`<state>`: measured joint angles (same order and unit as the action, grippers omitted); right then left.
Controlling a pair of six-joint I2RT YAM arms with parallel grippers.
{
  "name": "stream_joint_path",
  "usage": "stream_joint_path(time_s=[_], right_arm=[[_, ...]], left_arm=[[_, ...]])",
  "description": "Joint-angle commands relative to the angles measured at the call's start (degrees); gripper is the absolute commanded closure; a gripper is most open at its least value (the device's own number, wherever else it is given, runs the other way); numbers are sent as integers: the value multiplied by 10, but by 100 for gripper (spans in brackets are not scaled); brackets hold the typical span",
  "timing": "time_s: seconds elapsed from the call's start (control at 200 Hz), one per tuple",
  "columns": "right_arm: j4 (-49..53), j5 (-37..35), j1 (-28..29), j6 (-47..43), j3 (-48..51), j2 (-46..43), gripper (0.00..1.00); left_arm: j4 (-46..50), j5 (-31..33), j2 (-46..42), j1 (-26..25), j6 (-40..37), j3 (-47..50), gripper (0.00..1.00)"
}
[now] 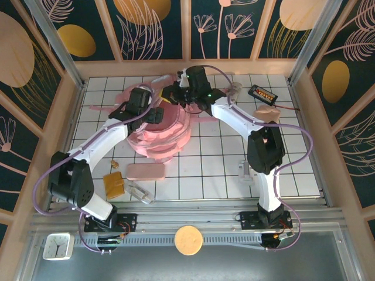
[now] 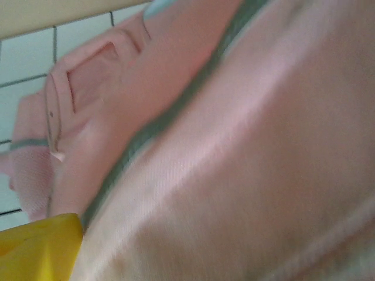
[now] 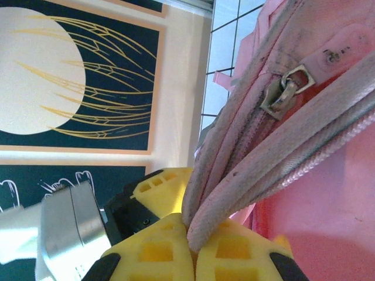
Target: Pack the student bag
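We see the student bag (image 1: pixel 167 137) on the far part of the white table (image 1: pixel 222 175), a bit left of the middle. Its long way seems to run from the back wall (image 1: pixel 187 67) toward us, with the zip end at the back. Its long straps (image 1: pixel 102 108) spread out to the left and right.

The right gripper (image 3: pixel 190 234) is at the zip end. Its yellow jaws are squeezed tight on the bag's zip edge, just below the zip pull (image 3: pixel 287 88). The left gripper (image 1: pixel 153 114) is over the bag's left side. We see one yellow finger (image 2: pixel 35 252) by the pink cloth, and its jaws are apart.

There is open room on the white squares right of the bag. A flat pink pencil case (image 1: pixel 145 171) lies just in front of the bag. A peach pouch (image 1: pixel 268 112) lies well apart on the right.
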<state>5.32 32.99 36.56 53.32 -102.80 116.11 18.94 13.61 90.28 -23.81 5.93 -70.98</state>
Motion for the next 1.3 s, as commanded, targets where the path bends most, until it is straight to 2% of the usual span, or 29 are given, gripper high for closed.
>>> stream_joint_path(time_s=[0.0, 0.03, 0.045, 0.05, 0.07, 0.14, 0.21, 0.325, 0.44, 0.691, 0.861, 0.956, 1.036, 1.291], right_arm=[[-116, 51, 9, 13, 5, -39, 100], [-126, 51, 4, 22, 25, -46, 100], [-130, 50, 2, 26, 38, -50, 95], [-131, 49, 0, 27, 42, -52, 93], [-135, 44, -4, 30, 56, -59, 84], [-150, 19, -22, 34, 128, -93, 60], [-171, 5, -35, 33, 188, -127, 54], [-171, -9, -40, 17, 242, -155, 56], [-214, -9, -37, 28, 273, -155, 59], [-221, -11, -27, -47, 277, -62, 75], [-249, -32, -46, -91, 322, -13, 79], [-270, -37, -49, -100, 351, 3, 81], [-281, -39, -74, -114, 365, 17, 81], [-281, -40, -93, -145, 378, 44, 81]], left_arm=[[6, 34, 29, -4, -7, -56, 54], [11, 20, 39, -4, -3, -70, 81], [13, 16, 43, -4, 0, -77, 99], [13, 14, 44, -4, 1, -78, 100], [14, 5, 48, -4, 4, -85, 100], [5, -29, 57, -3, 7, -98, 100], [9, -56, 68, -2, 20, -119, 100], [23, -98, 98, 2, 53, -161, 100], [33, -134, 122, 7, 83, -198, 100], [56, -196, 181, 19, 133, -317, 100], [76, -263, 204, 65, 176, -396, 100], [115, -284, 214, 84, 169, -456, 100], [144, -300, 221, 101, 163, -500, 100], [165, -291, 179, 173, 154, -502, 100]])
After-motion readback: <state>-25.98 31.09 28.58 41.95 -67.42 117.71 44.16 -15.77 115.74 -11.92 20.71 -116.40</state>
